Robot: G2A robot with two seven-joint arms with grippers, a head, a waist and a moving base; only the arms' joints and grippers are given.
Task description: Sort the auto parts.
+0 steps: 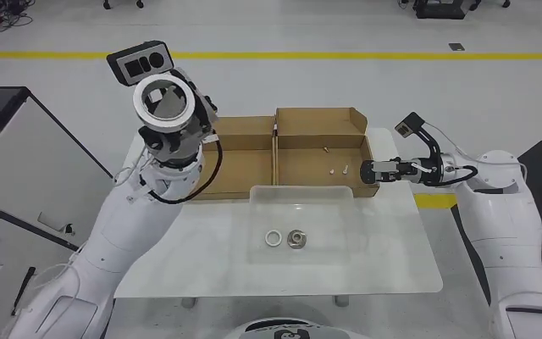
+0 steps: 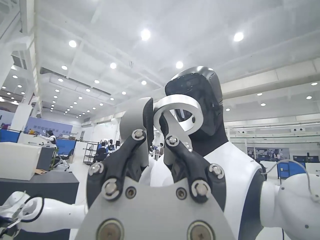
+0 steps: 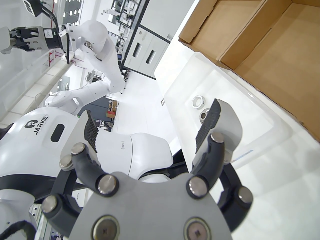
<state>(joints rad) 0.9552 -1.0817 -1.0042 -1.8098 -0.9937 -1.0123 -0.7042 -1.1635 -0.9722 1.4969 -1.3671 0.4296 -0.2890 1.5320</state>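
Note:
My left gripper (image 2: 156, 116) is raised high above the table's left side, shut on the rim of a large silver ring (image 2: 178, 116); from above, that ring (image 1: 165, 103) hangs over the left gripper (image 1: 172, 119). A clear tray (image 1: 339, 246) at the table's middle holds a small white ring (image 1: 274, 238) and a grey metal part (image 1: 296, 240). My right gripper (image 1: 366, 171) hovers at the right end of the right cardboard box (image 1: 305, 127). It stands open (image 3: 150, 123) with nothing between its fingers, and the white ring (image 3: 197, 101) and metal part (image 3: 204, 115) lie beyond them.
Two open cardboard boxes sit side by side behind the tray; the left box (image 1: 241, 161) looks bare. The right one holds a few small parts (image 1: 333, 169). A dark-framed cabinet (image 1: 34, 161) stands left of the table.

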